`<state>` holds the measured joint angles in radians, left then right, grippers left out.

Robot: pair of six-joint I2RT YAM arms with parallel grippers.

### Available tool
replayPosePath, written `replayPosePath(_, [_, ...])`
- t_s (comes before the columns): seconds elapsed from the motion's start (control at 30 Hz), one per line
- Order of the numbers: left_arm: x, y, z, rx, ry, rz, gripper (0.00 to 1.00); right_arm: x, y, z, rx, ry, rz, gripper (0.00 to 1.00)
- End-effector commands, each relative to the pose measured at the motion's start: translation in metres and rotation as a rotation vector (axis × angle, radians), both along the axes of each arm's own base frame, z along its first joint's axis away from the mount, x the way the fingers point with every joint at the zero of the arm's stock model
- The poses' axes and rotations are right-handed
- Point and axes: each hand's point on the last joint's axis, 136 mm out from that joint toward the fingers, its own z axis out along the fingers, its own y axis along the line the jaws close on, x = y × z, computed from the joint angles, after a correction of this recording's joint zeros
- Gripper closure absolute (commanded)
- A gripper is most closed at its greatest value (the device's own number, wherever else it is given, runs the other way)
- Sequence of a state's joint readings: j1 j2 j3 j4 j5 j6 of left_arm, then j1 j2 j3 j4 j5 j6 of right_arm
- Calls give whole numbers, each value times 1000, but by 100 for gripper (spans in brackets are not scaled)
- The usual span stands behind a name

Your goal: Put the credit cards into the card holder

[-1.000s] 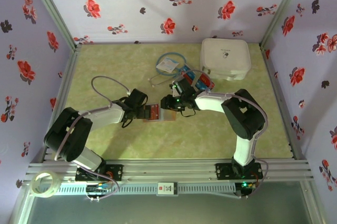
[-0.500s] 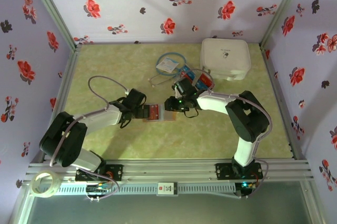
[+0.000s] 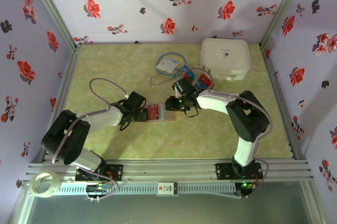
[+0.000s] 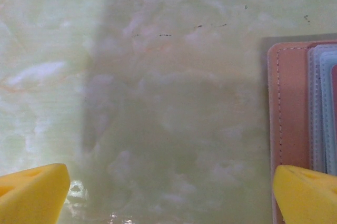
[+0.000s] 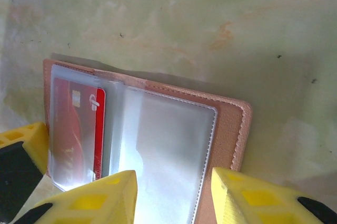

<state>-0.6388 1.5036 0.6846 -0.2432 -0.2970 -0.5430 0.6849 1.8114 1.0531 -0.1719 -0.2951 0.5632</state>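
Green marbled surface (image 3: 105, 71) carried the open card holder (image 5: 231, 124) between both tools. Left tool (image 4: 168, 192) gaped wide beside it; right tool (image 5: 174, 195) straddled its edge, grip unclear.

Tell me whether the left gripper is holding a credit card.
No, the left gripper stands open over the table, nothing between its yellow fingertips, the card holder lying beside one.
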Motion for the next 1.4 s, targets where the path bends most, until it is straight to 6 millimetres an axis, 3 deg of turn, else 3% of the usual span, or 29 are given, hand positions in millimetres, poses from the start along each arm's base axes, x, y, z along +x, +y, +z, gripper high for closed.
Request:
replayPosePath(0.0, [-5,11,-12,52,19,10,0,4,-1,-6,-18,8,5,58])
replayPosePath(0.37, [-7,12,-17,43,26,13,0,-6,18,-17,39,62,20,58])
replayPosePath(0.7, [-10,11,-21,30,31,14,0,-6,42,-2,180,89,6,59])
replayPosePath(0.93, [-10,10,-21,19,28,14,0,-7,57,20,257,79,11,61])
replayPosePath(1.13, [-4,20,-1,6,-20,56,0,-11,77,31,274,68,39,58])
replayPosePath(1.37, [-3,47,26,-51,-91,161,0,-9,95,18,274,88,40,57])
